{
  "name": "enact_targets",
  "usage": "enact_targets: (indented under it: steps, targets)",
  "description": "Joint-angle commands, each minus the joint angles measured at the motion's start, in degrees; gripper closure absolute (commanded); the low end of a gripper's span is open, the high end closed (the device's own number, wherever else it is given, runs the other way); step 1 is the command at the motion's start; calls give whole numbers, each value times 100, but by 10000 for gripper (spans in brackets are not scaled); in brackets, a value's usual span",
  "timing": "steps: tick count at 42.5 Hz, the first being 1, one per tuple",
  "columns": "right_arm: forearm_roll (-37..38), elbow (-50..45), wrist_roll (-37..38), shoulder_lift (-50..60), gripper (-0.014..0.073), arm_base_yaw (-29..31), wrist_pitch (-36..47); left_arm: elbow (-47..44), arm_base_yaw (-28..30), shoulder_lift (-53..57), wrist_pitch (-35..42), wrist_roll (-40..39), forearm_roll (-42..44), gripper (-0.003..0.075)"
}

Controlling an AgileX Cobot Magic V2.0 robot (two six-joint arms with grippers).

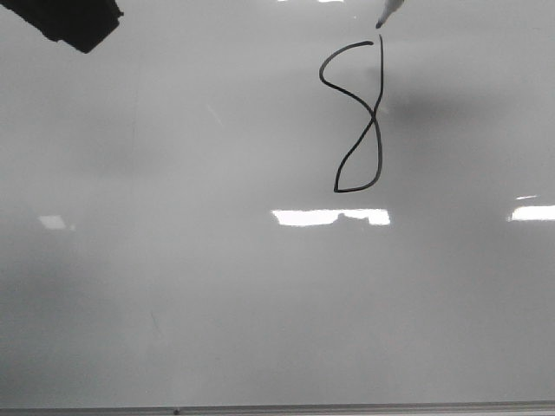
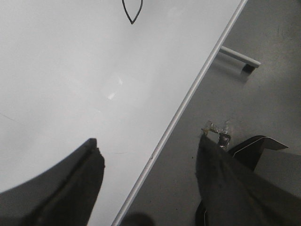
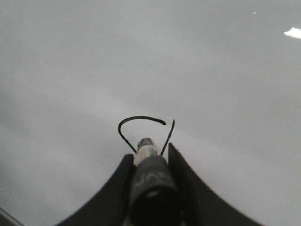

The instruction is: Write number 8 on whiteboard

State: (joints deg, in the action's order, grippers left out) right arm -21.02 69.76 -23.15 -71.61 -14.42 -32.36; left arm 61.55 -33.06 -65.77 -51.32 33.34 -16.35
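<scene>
— Nearest to your front camera runs the thin grey frame edge of the whiteboard (image 1: pixel 260 347), along the near side. What do you see further on the board?

— You see the number 8 (image 1: pixel 357 117), drawn in thin black marker, far and a little to the right of the middle. It is tall and narrow. Its lower loop ends in a point, and on the upper loop one straight stroke goes past the top, so a small gap stays there.

— So is the task done?

— I judge it nearly done: both loops are drawn. What remains for you is perhaps only to move away, or to close that gap.

— What does your right gripper (image 3: pixel 149 162) do?

— Its fingers are closed around the marker (image 3: pixel 146 149). The tip is lifted off the board, away from the far end of the straight stroke.

— And the left gripper (image 2: pixel 150 160)?

— Its fingers stand apart and hold nothing, over the board's edge.
</scene>
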Motion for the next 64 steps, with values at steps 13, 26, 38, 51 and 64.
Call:
enact_targets:
  steps: [13, 26, 38, 51, 64]
  targets:
    - [-125, -1315, -587, 2238, 661, -27, -1079, 138, -152, -32, 519, 1375, -1409, 300]
    - [-1784, -1328, -2153, 2438, 661, -27, -3060, 403, -1169, -811, 592, 2862, -2793, 288]
    - [-2425, -1328, -2588, 2421, 661, -27, -3037, 403, -1440, -1250, 605, 4134, -4458, 290]
    - [-2509, -1328, -2588, 2419, 661, -27, -3028, 403, -1465, -1393, 605, 4249, -4668, 346]
    - [-2668, -1328, -2588, 2419, 661, -27, -3047, 403, -1465, -1393, 605, 4249, -4641, 629]
